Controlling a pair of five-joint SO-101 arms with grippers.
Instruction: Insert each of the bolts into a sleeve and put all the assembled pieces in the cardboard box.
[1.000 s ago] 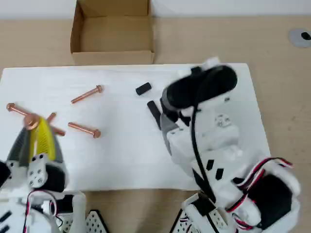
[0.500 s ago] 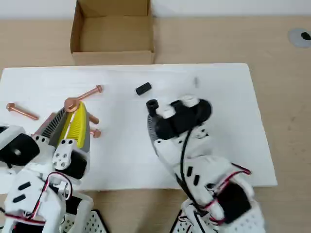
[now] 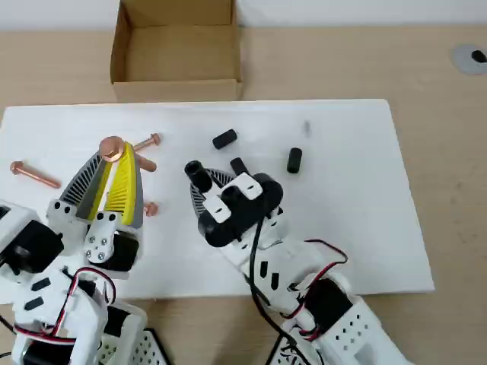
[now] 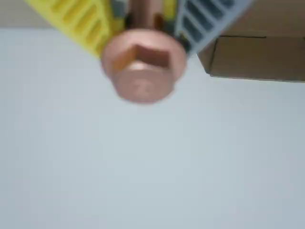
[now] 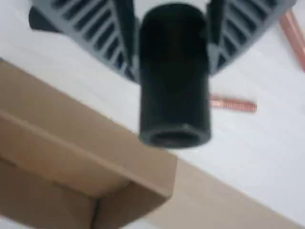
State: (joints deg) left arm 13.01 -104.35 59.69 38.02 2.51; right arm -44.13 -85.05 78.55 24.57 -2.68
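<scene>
Left gripper: yellow and grey fingers were clamped on a copper bolt, in front of the cardboard box toward its left corner.
Right gripper: grey fingers were closed round a black sleeve, in front of the box's right corner and farther from the box than the left gripper.
White sheet: lay flat on the wooden table, its far edge just beside the box's front wall.
Cardboard box: stood open on the table, off the sheet.
Held bolt: its flanged hex head stuck out past the fingertips, with the shank gripped between them.
Loose bolt: lay on the sheet in front of the box, just beside the held bolt.
Far bolt: lay well to the left of the box, near the sheet's edge.
Hidden bolt: one more showed partly from under the left gripper.
Held sleeve: its open end pointed away from the gripper.
Loose sleeves: one lay in front of the box's right corner, another farther right, and a third beside the right gripper.
</scene>
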